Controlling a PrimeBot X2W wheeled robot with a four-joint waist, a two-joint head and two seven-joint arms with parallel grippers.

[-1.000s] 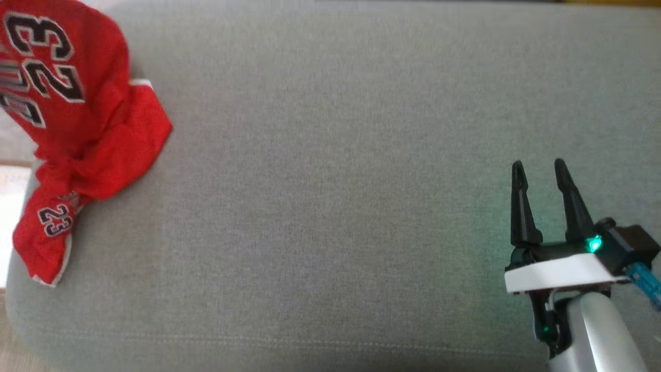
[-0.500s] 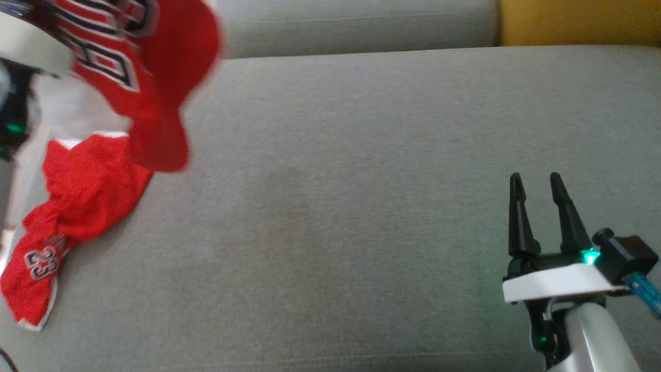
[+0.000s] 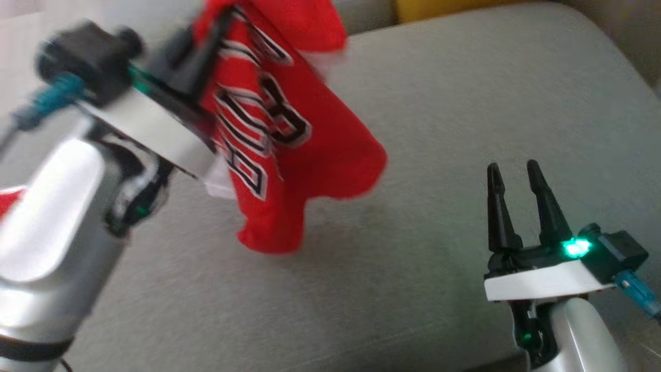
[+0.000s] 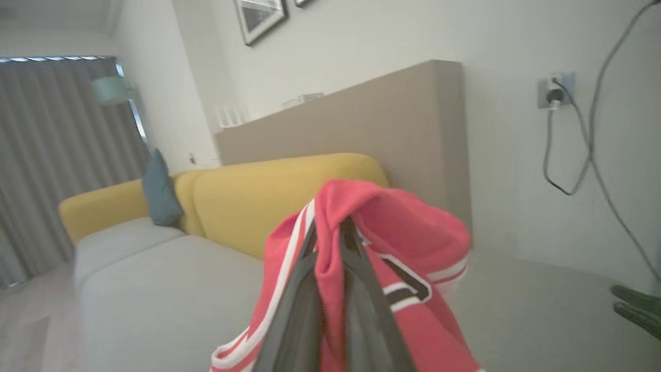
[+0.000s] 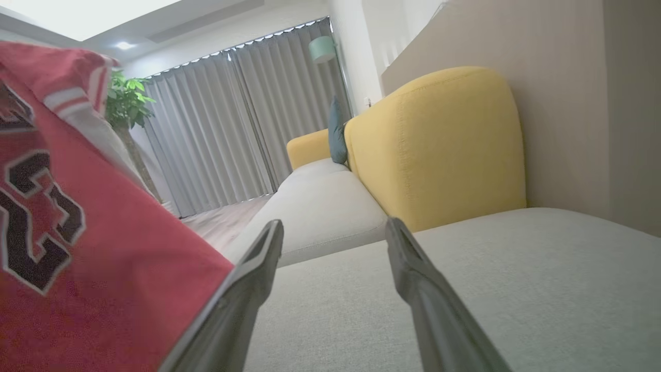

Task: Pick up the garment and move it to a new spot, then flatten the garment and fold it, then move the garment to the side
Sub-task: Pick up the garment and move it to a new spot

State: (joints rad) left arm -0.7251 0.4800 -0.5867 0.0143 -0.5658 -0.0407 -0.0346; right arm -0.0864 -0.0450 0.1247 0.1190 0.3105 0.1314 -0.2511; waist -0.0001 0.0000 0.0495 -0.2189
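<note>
The left gripper (image 4: 330, 237) holds the red shirt (image 3: 294, 150) up in the air over the grey couch (image 3: 465, 113). Its two dark fingers are shut tight on a fold of cloth near the top of the shirt. In the left wrist view the cloth wraps over both fingers, so their tips are partly hidden. In the head view this gripper and the shirt are blurry, and the top of the shirt is cut off by the edge. The shirt hangs down in loose folds. Its low end is just above the seat or touching it; I cannot tell which. Big black marks with white edges run down the shirt, but the folds and the blur make them hard to read. A small red bit (image 3: 10, 199) shows at the left edge of the head view, behind the left arm. I cannot make out what it is.

The right gripper (image 3: 511, 173) is low on the right over the seat, well apart from the shirt. Its fingers are spread wide with nothing between them. In the right wrist view the shirt hangs on the left side, cut off by the edge. In the left wrist view two dark finger tips poke in at the right edge, and the rest of them is cut off.

Behind the seat stands a yellow back (image 5: 439, 144) with a blue pillow (image 4: 157, 191) against it. Grey curtains (image 5: 222, 129) hang far off. A plant (image 5: 124, 103) is partly hidden by the shirt. A plug (image 4: 555, 90) sits in the wall, and its cord (image 4: 563, 170) runs off the edge.
</note>
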